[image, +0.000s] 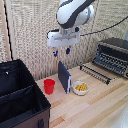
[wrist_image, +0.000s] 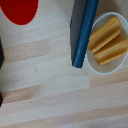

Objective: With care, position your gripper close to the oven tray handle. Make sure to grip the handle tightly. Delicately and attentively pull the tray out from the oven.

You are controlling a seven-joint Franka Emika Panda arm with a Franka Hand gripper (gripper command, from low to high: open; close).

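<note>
The gripper (image: 61,51) hangs open high above the table, its two dark fingers apart with nothing between them. It is over the blue board, well to the exterior view's left of the oven (image: 115,52), a dark box with a silvery barred front. The oven tray (image: 96,72), a long dark wire rack, lies low over the table in front of the oven. Its handle (image: 93,76) is the thin bar along the outer long edge, far below the gripper and to its right. The wrist view shows neither tray, handle, oven nor fingers.
A blue upright board (image: 64,76) (wrist_image: 84,30) stands beneath the gripper. Beside it are a red cup (image: 49,86) (wrist_image: 19,10) and a white bowl (image: 80,88) (wrist_image: 106,65) of yellow pieces. A large black fabric box (image: 20,97) fills the exterior view's left.
</note>
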